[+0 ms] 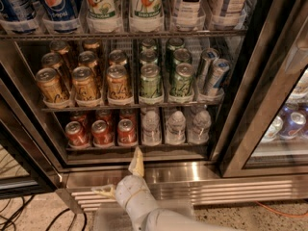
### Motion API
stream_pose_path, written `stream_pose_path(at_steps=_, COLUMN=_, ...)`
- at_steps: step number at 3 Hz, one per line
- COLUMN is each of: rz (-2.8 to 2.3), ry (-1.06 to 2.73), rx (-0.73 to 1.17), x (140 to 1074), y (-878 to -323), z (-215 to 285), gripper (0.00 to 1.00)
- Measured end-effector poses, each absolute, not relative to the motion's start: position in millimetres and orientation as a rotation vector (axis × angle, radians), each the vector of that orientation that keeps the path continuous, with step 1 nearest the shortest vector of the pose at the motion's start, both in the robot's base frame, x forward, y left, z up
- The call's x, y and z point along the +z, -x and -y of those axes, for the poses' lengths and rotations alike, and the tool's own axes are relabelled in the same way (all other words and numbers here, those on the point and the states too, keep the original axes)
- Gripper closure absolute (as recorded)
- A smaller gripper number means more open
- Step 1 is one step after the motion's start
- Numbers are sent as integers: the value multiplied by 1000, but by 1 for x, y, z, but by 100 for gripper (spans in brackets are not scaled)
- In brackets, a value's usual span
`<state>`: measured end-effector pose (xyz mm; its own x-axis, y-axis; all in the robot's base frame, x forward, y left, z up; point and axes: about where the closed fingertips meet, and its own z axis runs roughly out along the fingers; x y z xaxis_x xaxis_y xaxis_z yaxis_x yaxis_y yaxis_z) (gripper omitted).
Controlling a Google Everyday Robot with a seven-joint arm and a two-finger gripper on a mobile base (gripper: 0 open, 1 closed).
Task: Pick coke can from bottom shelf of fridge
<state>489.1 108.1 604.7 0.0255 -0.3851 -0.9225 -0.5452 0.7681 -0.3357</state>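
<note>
Several red coke cans stand in rows on the left of the bottom shelf (pixel 159 154) of the fridge (pixel 255 90), which stands open to the camera. The front three are the left can (pixel 76 133), the middle can (pixel 101 132) and the right can (pixel 126 131). My gripper (pixel 116 171) is low in front of the steel base, below the right coke can and apart from it. It is open and empty. One yellowish finger (pixel 137 162) points up at the shelf sill and the other finger (pixel 103 192) points left.
Clear water bottles (pixel 175 127) fill the right of the bottom shelf. Gold-orange cans (pixel 85 83) and green cans (pixel 151 81) stand on the wire shelf above. Large cans (pixel 144 6) stand on top. An adjoining glass-fronted unit (pixel 288 124) is right. Cables (pixel 14 215) lie on the floor.
</note>
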Motion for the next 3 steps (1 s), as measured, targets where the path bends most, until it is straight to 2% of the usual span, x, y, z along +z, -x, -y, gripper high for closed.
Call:
stream_pose_path(at_steps=1, rz=-1517, ry=752, rx=188, x=609, y=-500, z=-108, gripper=0)
stream_pose_path(at_steps=2, rz=-1429, ry=805, rx=145, x=621, y=-497, z=-125, gripper=0)
stream_pose_path(at_steps=3, rz=-1418, ry=852, rx=16, x=623, y=-502, z=-139, gripper=0)
